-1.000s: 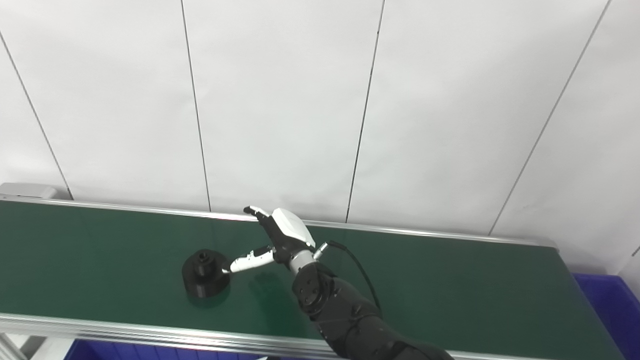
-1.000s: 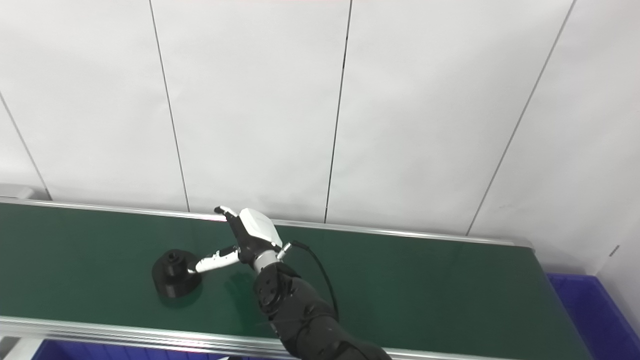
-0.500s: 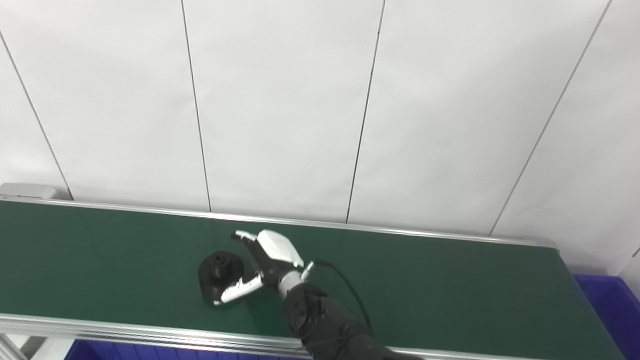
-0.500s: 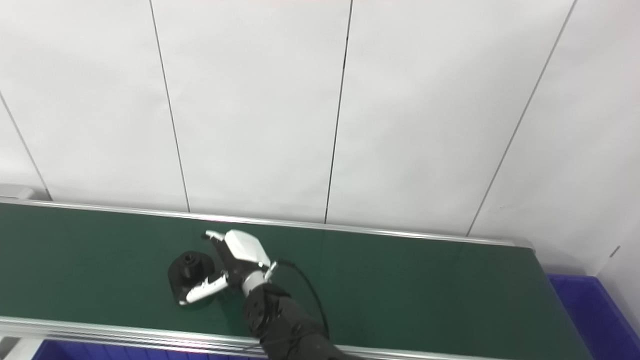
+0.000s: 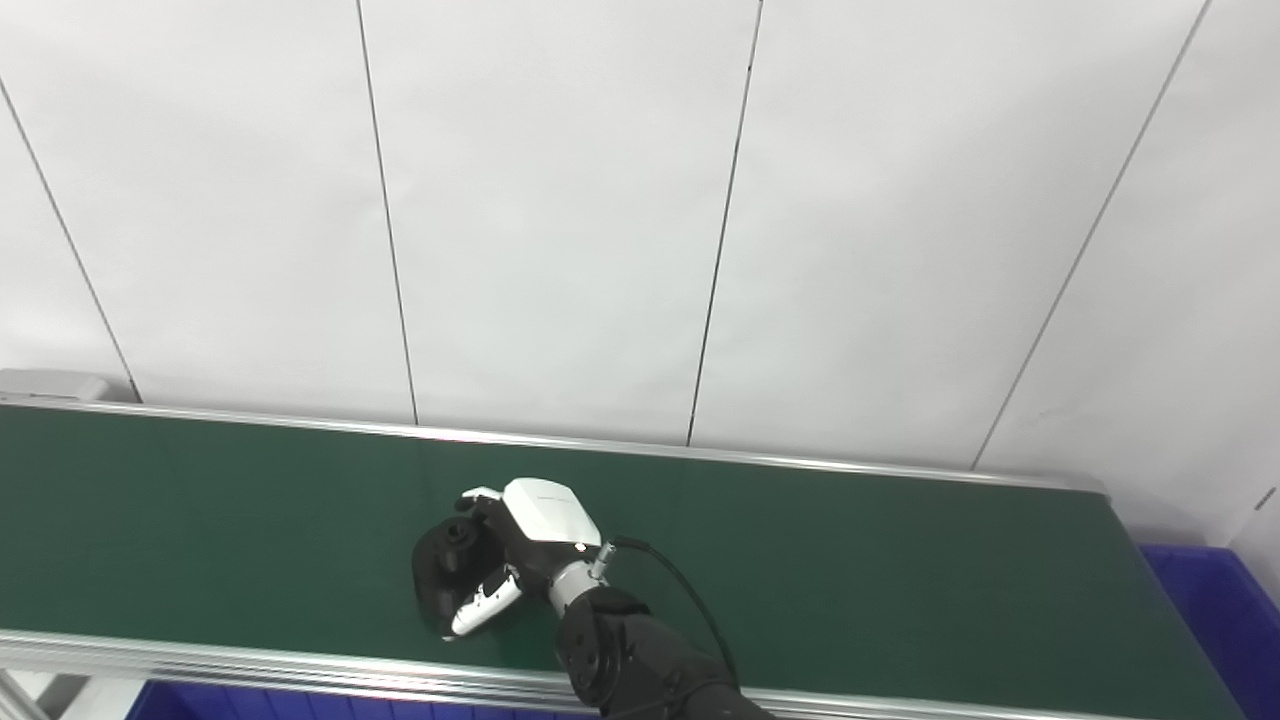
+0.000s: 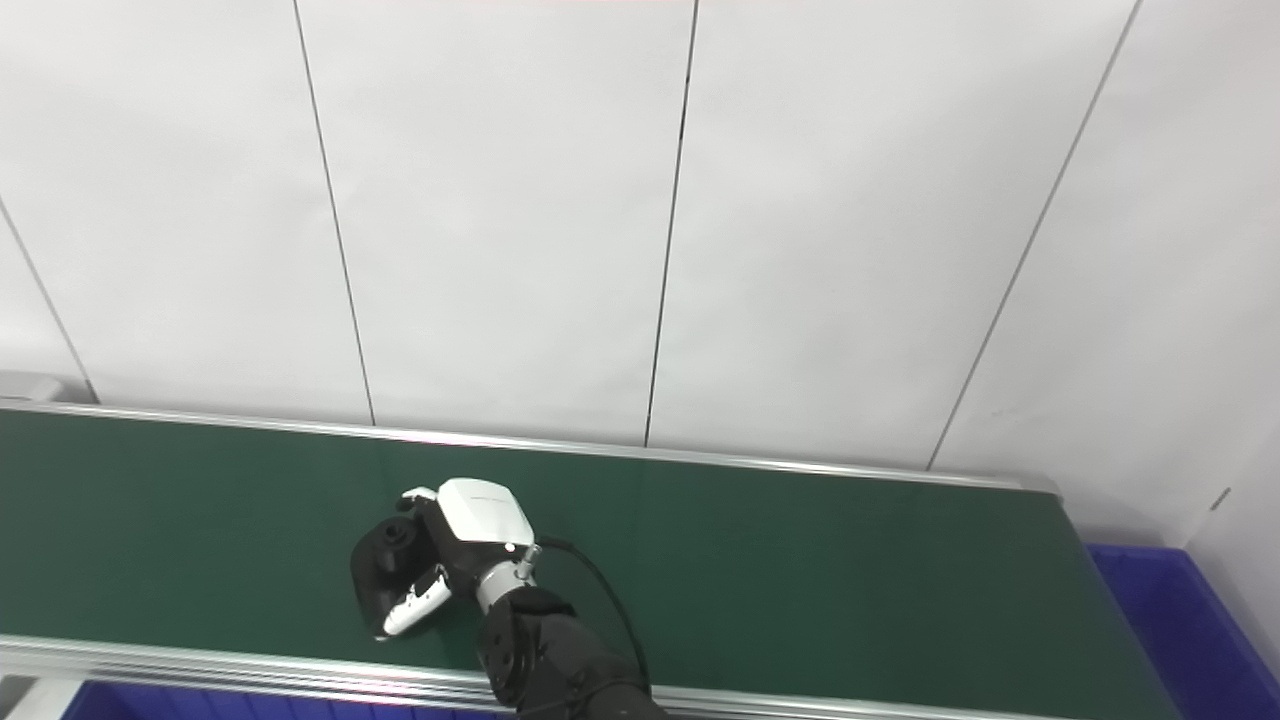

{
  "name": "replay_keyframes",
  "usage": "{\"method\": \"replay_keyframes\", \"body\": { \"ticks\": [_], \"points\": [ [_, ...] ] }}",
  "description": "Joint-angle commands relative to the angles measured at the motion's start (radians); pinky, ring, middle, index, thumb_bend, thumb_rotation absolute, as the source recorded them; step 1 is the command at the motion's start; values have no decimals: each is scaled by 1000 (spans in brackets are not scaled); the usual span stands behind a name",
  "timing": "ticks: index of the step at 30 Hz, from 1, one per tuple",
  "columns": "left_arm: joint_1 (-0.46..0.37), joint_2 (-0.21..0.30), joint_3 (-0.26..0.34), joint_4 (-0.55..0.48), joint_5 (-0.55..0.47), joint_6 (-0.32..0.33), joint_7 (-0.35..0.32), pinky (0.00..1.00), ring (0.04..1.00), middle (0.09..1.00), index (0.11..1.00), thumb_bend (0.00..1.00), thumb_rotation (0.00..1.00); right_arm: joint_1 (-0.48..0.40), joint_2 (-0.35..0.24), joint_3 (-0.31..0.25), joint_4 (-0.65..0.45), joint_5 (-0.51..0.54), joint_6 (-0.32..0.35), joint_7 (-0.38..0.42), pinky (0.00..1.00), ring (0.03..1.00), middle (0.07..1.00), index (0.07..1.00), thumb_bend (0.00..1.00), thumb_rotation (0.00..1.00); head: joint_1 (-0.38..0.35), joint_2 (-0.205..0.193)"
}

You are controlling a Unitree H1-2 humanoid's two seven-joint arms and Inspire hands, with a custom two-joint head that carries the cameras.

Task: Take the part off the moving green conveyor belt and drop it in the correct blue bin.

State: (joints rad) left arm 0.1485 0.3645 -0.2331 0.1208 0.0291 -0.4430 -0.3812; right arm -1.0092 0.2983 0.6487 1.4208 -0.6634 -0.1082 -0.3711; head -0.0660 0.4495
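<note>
White seamed wall panels (image 5: 560, 200) behind.

blue bin (image 5: 1215, 610) cut off, part (image 5: 445, 570) half-hidden

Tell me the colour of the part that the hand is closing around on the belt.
Black. The part shows best in the left eye view.

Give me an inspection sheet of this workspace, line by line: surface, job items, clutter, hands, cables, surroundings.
Surface: green conveyor belt with metal side rails.
Job's things: black part on the belt; blue bin at the belt's right end, another blue bin below the near rail.
Clutter: nothing seen.
Hands: right robot hand wrapped around the part, fingers closing on it; left not in view.
Cables: black cable looping from the wrist.
Surroundings: white panelled wall.
</note>
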Motion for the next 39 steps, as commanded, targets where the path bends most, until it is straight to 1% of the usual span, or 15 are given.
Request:
{"method": "replay_keyframes", "body": {
  "ticks": [1, 4, 5, 6, 7, 8, 11, 13, 14, 15, 17, 25, 27, 34, 39],
  "points": [
    [-4, 9, 11, -23, -16, -27, 6, 831, 901, 922, 904, 607, 560, 4, 48, 24, 9, -24, 37, 45, 498, 598, 645, 665, 944, 40, 1, 1],
    [-2, 12, 11, -25, -12, -27, 6, 830, 900, 921, 903, 607, 561, 10, 51, 36, 10, -32, 49, 32, 490, 593, 644, 670, 939, 28, 5, 3],
    [-1, 14, 11, -25, -10, -27, 6, 831, 901, 921, 904, 610, 566, 13, 52, 42, 11, -37, 53, 23, 479, 576, 631, 659, 888, 11, 5, 3],
    [0, 16, 11, -26, -9, -27, 6, 831, 901, 921, 904, 611, 568, 17, 53, 51, 12, -45, 58, 12, 475, 570, 626, 654, 871, 5, 7, 2],
    [1, 18, 12, -26, -9, -27, 6, 830, 899, 919, 901, 612, 565, 20, 54, 57, 13, -50, 62, 4, 447, 544, 617, 650, 829, 1, 7, 2],
    [2, 18, 12, -26, -9, -27, 6, 830, 898, 918, 901, 612, 564, 21, 54, 61, 13, -51, 64, 1, 438, 537, 614, 649, 816, 0, 7, 2],
    [8, 25, 14, -27, -7, -27, 7, 823, 893, 914, 897, 608, 555, 35, 60, 76, 17, -63, 87, -24, 404, 510, 601, 638, 790, 0, 5, 2],
    [11, 28, 15, -28, -8, -27, 5, 818, 890, 911, 894, 608, 551, 41, 63, 86, 17, -71, 95, -40, 391, 494, 580, 622, 801, 0, 4, 2],
    [12, 29, 15, -27, -9, -27, 4, 815, 889, 912, 894, 610, 550, 43, 64, 90, 18, -74, 97, -48, 373, 479, 526, 618, 662, 0, 4, 2],
    [12, 29, 15, -26, -10, -27, 3, 813, 888, 912, 892, 610, 549, 45, 65, 92, 17, -76, 96, -56, 362, 471, 501, 622, 597, 0, 2, 2],
    [12, 29, 16, -25, -11, -27, 2, 813, 888, 912, 891, 610, 549, 46, 67, 93, 16, -75, 95, -64, 357, 468, 492, 625, 575, 0, 2, 2],
    [14, 27, 16, -24, -15, -27, -1, 810, 883, 906, 885, 621, 551, 51, 66, 96, 16, -76, 89, -69, 347, 450, 487, 636, 566, 0, -3, 3],
    [15, 27, 15, -22, -14, -27, -2, 806, 880, 900, 883, 623, 554, 55, 66, 94, 16, -76, 90, -69, 356, 462, 488, 641, 566, 0, -5, 3],
    [11, 27, 11, -16, -12, -27, -7, 806, 878, 898, 879, 621, 561, 63, 63, 88, 17, -70, 92, -68, 312, 414, 485, 630, 566, 0, -7, 3],
    [7, 31, 9, -10, -10, -27, -11, 811, 879, 902, 883, 624, 574, 68, 60, 85, 18, -66, 85, -75, 268, 357, 480, 621, 567, 0, -8, 3]
  ]
}}
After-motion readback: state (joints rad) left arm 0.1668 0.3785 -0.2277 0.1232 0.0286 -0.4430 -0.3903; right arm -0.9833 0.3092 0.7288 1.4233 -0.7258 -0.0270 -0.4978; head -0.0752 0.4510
